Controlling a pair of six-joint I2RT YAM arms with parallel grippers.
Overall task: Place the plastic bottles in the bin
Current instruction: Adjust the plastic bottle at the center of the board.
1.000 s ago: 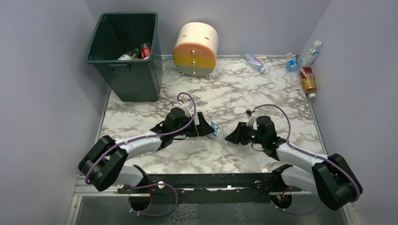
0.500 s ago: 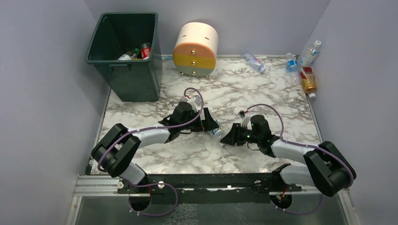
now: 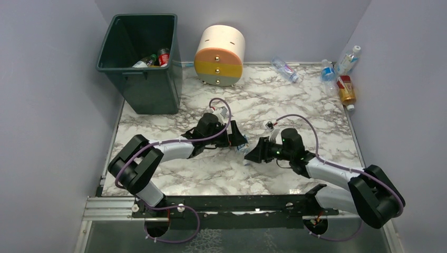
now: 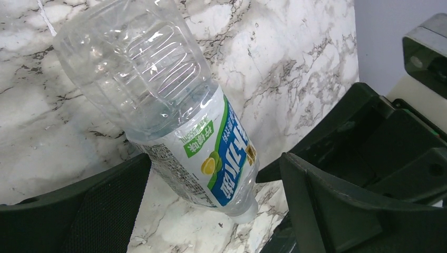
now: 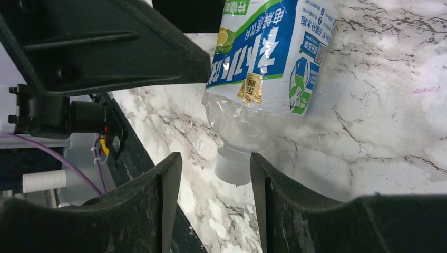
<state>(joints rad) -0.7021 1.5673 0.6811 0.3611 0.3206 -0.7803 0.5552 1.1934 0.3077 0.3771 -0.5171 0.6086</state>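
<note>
Lying on its side near the middle of the marble worktop (image 3: 295, 105), a clear plastic bottle (image 4: 174, 121) with a blue, green and white label sits between the tips of the two arms. The left fingers (image 4: 84, 211) stand wide open around its labelled lower part, one on each side. In the left wrist view the bottle lies close against the finger at the lower left of the frame, with a clear gap to the other. The right fingers (image 5: 132, 211) are only a little apart and straddle the bottle's white cap (image 5: 233, 169). Bare marble shows between the cap and the finger on the left of that view, so they are not clamping it.

The dark green bin (image 3: 150, 89) stands at the upper left of the top view, on the worktop's far left corner, with a few bottles (image 3: 153, 59) already lying inside. Beside it is a round cream, yellow and grey drawer unit (image 3: 220, 55). Another clear bottle (image 3: 285, 69) lies at the upper middle. In the upper right corner are a blue-labelled bottle (image 3: 328, 71), a clear one leaning on the wall (image 3: 349, 59) and a yellow-orange one (image 3: 346, 90).
</note>
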